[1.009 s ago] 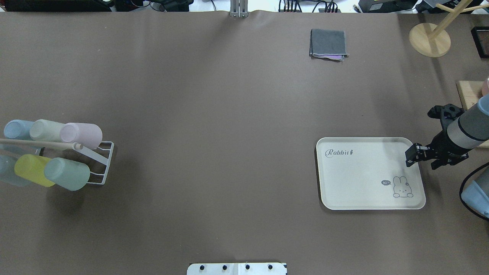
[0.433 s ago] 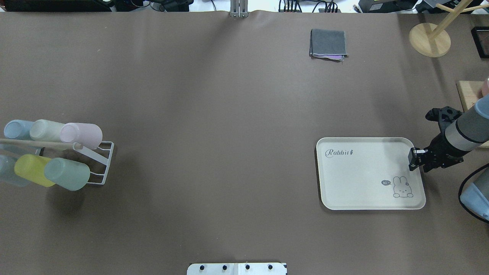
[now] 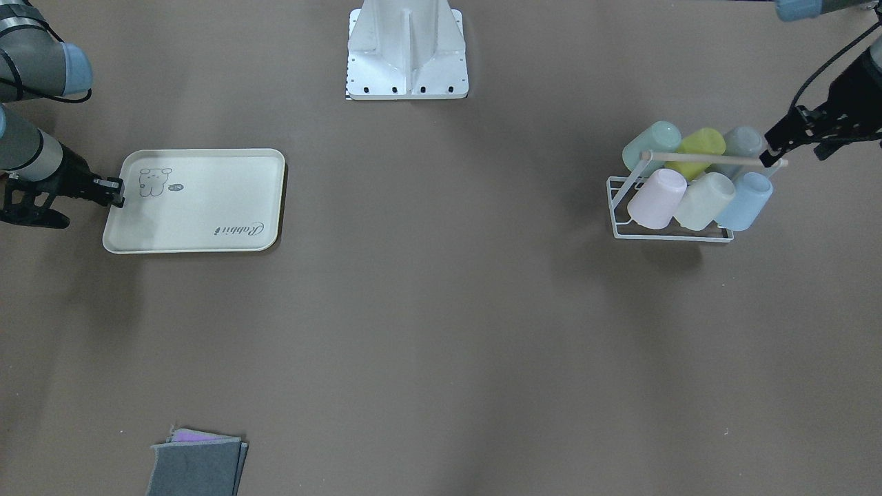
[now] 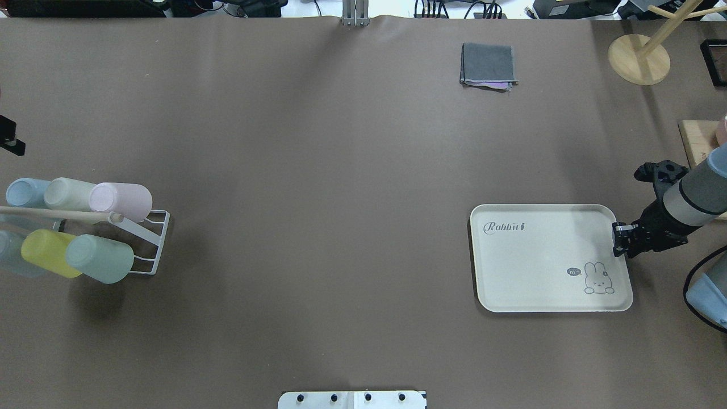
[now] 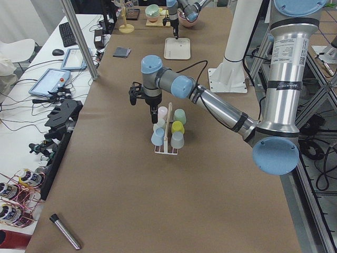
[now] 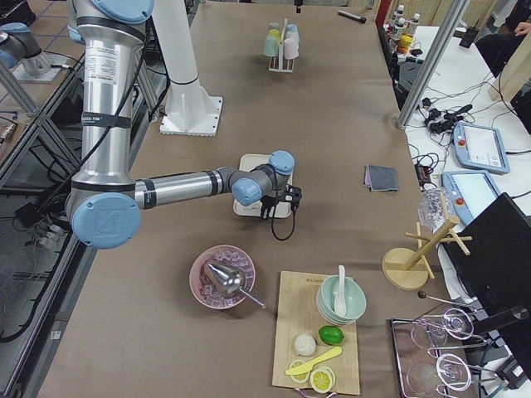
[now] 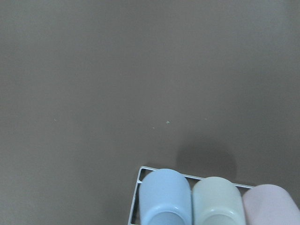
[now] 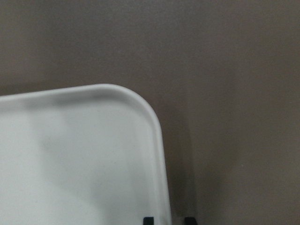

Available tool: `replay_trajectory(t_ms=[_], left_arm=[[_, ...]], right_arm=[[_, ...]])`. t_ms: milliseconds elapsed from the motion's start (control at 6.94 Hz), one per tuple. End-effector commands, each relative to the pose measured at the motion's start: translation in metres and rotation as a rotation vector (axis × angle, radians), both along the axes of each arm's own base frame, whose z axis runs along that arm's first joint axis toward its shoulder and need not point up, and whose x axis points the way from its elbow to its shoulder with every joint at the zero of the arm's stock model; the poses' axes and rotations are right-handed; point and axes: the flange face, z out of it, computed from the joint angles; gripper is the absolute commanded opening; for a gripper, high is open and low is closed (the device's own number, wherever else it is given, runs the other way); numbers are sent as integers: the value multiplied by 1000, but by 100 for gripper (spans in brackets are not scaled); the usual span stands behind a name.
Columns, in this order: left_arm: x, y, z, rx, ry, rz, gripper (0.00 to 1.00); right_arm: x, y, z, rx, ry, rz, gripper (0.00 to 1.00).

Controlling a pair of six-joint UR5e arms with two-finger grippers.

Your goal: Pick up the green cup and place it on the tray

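Note:
The green cup [image 4: 99,258] hangs tilted on a white wire rack [image 4: 153,238] at the table's left, beside a yellow cup [image 4: 48,253]; it also shows in the front view [image 3: 651,141]. The cream tray [image 4: 539,267] lies flat at the right and holds nothing. My left gripper [image 3: 792,148] hovers over the rack's far outer end, apart from the green cup, and looks open; its fingers do not show in its wrist view. My right gripper [image 4: 618,240] points down at the tray's right rim [image 8: 161,154], jaws a little apart either side of it, holding nothing.
Pink [image 4: 122,200], cream [image 4: 68,193] and blue [image 4: 25,192] cups fill the rack's far row under a wooden rod [image 4: 57,215]. A folded grey cloth [image 4: 488,65] lies far back. A wooden stand [image 4: 639,59] and a cutting board [image 4: 698,142] sit at the far right.
My right gripper has barely moved and is still at the tray's right rim. My left gripper has come into the overhead view at the left edge. The tray and cups have not moved.

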Motion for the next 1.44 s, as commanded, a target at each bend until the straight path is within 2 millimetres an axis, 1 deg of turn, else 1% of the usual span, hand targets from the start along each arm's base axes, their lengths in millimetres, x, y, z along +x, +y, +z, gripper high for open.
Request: replay_trajectory(t_ms=[0,288,577,721,865,1153,1298], left_arm=[[39,29,-35,8,17,24,98],[46,42,-50,11,34,31,98],[66,59,-63,32,49,85,98],[77,67,-68,56,39,107,98],[92,77,-72,81,24,136,98],[124,105,-86,118,38,229,98],[138,117,-91,146,32,260,98]], right_arm=[[0,1,3,-5,4,-1,34],[-1,1,6,-8,7,-4,34],[-3,-2,6,-8,7,-4,26],[-3,-2,5,-8,6,-3,17],[-3,-2,5,-8,6,-3,12],[-3,-2,4,-5,4,-3,6],[-3,-2,1,-2,1,-1,5]])
